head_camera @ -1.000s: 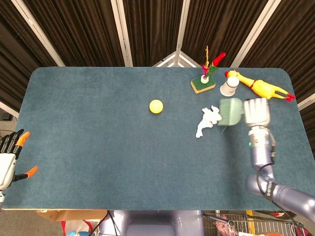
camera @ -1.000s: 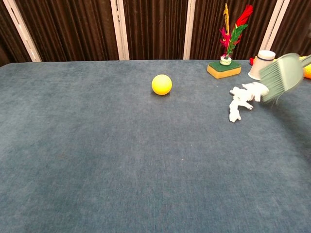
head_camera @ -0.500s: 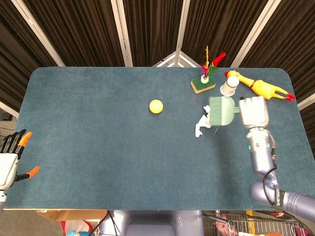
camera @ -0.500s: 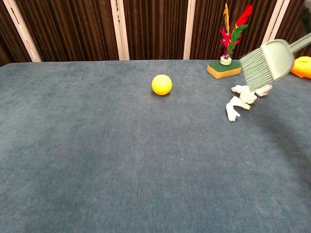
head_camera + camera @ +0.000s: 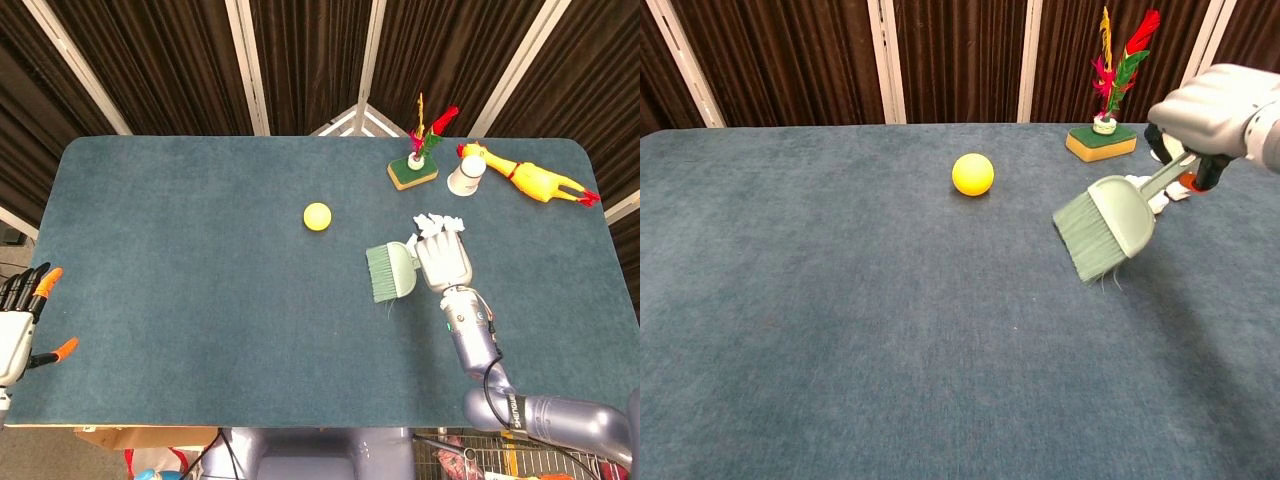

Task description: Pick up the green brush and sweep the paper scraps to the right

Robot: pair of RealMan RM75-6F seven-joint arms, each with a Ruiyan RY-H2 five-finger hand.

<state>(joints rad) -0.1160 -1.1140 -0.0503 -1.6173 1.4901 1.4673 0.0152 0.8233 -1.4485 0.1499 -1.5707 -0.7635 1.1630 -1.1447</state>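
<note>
The right hand (image 5: 444, 262) covers the handle of the green brush (image 5: 391, 272) and most of the paper scraps (image 5: 437, 222), of which only a few white bits show past its fingers; in the chest view the frame's edge cuts its wrist. The left hand (image 5: 18, 325) is cropped by the head view's left edge, and it is wide open and empty.

R hand (image 5: 443, 262) w/ green brush (image 5: 391, 271) is swinging left across the table, now on the yellow ball (image 5: 317, 216) side of the paper scraps (image 5: 437, 221), closer to the ball than before. Scraps are shifting slightly away from the ball vs 1 s ago. L hand (image 5: 14, 330) is barely drifting.
</note>
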